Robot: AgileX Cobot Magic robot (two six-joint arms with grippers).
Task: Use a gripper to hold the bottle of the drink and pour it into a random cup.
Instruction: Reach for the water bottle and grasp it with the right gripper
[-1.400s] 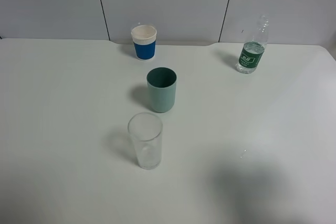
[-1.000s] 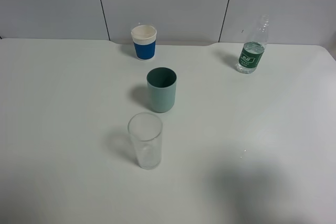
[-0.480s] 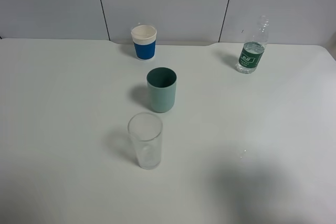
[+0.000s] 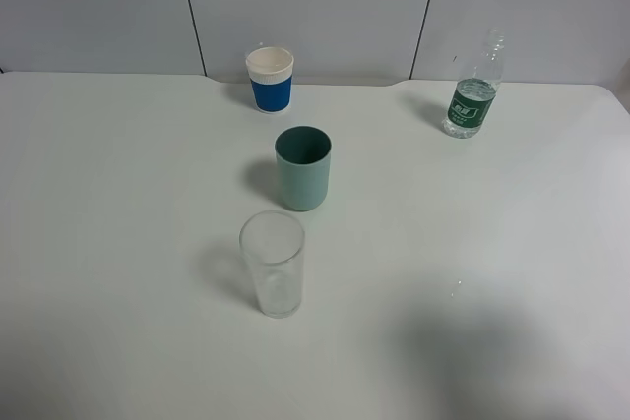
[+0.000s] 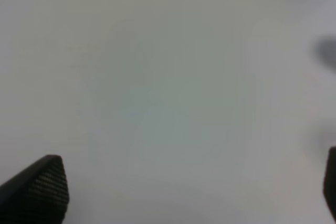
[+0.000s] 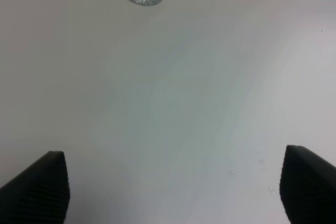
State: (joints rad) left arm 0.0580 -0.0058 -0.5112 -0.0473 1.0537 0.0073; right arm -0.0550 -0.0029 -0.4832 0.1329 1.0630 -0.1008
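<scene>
At the far right of the white table (image 4: pixel 118 204), a small clear green-labelled plastic bottle (image 4: pixel 471 95) stands ungrasped; black right gripper (image 6: pixel 176 187) and left gripper (image 5: pixel 189 187) gape empty; next, the right should reach it

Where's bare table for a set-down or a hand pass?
Free: the table left of the cup line, and the stretch between teal cup and bottle. Crowded: paper cup, teal cup, glass tumbler in one close line.
</scene>
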